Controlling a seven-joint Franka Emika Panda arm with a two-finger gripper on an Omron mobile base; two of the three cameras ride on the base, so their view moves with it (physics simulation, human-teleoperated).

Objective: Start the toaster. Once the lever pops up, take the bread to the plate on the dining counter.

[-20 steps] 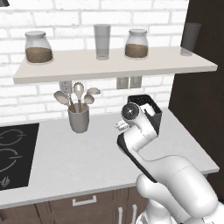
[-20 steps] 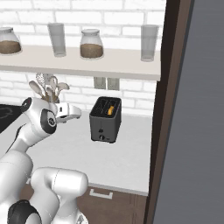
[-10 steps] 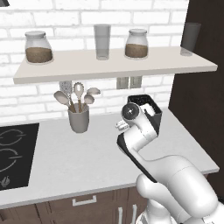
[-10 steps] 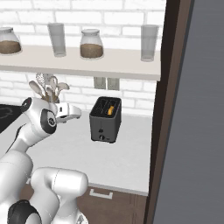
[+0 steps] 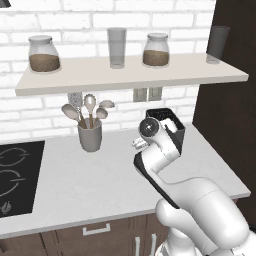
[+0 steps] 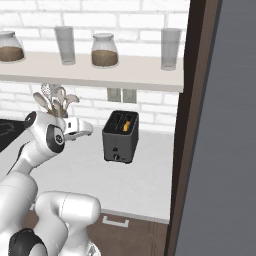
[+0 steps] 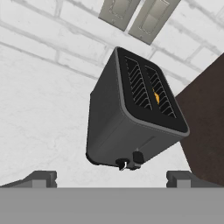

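On the counter, toaster with bread in one slot, jaws apart, holding nothing.

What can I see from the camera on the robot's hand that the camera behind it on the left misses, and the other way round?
The hand view looks down into the toaster: both slots, something orange in one, the small lever low on its front, and the spread tips of the end effector just short of it. The left base view adds the shelf with jars and glasses, the utensil cup, the stovetop and the arm. Both share the toaster, the white counter, the brick wall and the outlets.
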